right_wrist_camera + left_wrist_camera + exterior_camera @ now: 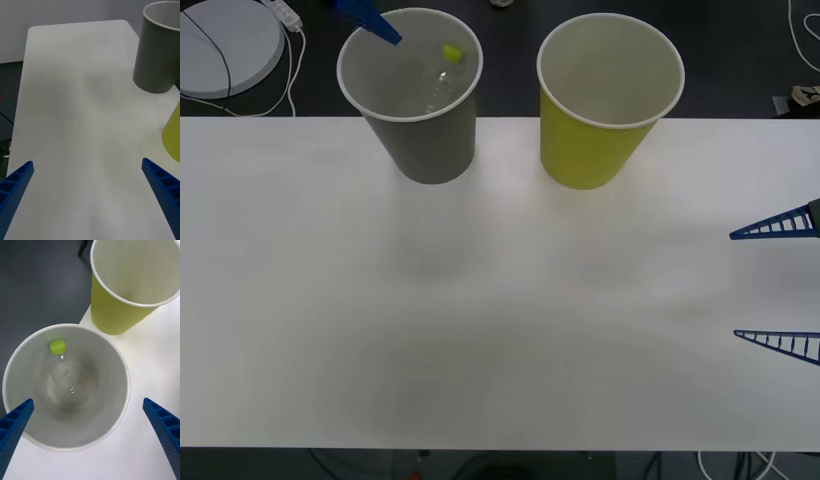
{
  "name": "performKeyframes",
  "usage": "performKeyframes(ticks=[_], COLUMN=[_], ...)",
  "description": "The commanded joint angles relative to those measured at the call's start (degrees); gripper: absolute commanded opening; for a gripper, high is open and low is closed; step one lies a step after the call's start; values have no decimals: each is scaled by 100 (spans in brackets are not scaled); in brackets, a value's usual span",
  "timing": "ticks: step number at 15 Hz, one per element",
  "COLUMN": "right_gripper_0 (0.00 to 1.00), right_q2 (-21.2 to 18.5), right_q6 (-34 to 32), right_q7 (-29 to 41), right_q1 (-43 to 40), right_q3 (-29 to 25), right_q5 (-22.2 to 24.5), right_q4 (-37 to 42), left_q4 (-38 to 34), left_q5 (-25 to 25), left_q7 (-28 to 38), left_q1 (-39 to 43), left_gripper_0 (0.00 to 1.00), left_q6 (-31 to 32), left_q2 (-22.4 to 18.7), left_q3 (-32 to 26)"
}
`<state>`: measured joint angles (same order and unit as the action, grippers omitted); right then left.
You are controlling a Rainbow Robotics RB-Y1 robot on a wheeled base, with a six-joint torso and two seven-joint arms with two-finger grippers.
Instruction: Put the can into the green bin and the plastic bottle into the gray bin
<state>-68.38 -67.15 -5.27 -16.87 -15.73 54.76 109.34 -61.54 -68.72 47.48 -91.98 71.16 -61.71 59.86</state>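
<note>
Hovering above gray bin (112,352), left gripper (88,410) spread; plastic bottle (63,378) inside.

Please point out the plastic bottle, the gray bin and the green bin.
plastic bottle (64,378), left wrist view, clear ribbed body.
gray bin (435,145), front view, outer wall.
green bin (590,150), front view, outer wall.

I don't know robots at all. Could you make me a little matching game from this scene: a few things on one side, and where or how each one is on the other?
Things:
1. plastic bottle
2. green bin
3. left gripper
4. right gripper

States:
A. open, above the gray bin
B. lying inside the gray bin
C. open, low over the table's right edge
D. standing beside the gray bin

Pairs: 1-B, 2-D, 3-A, 4-C
</note>
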Motion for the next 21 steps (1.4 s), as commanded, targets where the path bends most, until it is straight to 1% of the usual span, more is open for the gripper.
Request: performKeyframes(ticks=[1,7,9,11,13,16,21], right_gripper_0=[100,100,100,100,100,100,100], right_q2=[0,0,0,0,0,0,0], right_q6=[0,0,0,0,0,0,0], right_q7=[0,0,0,0,0,0,0], right_q1=[0,0,0,0,0,0,0], right_q3=[0,0,0,0,0,0,0], right_q5=[0,0,0,0,0,0,0], right_q4=[0,0,0,0,0,0,0], left_q4=[-455,-1431,-1721,-1844,-1870,-2011,-2424], left_q5=[289,896,1071,1282,1643,2038,2223], left_q7=[-134,-450,-538,-802,-1162,-1593,-1742], left_q1=[285,909,1129,1305,1516,1832,2096], left_gripper_0=[100,100,100,100,100,100,100], left_q6=[-172,-647,-867,-955,-1007,-1174,-1482], left_q2=[-403,-1229,-1440,-1589,-1704,-1862,-2108], left_q3=[0,-9,-9,-9,-9,-18,-36])
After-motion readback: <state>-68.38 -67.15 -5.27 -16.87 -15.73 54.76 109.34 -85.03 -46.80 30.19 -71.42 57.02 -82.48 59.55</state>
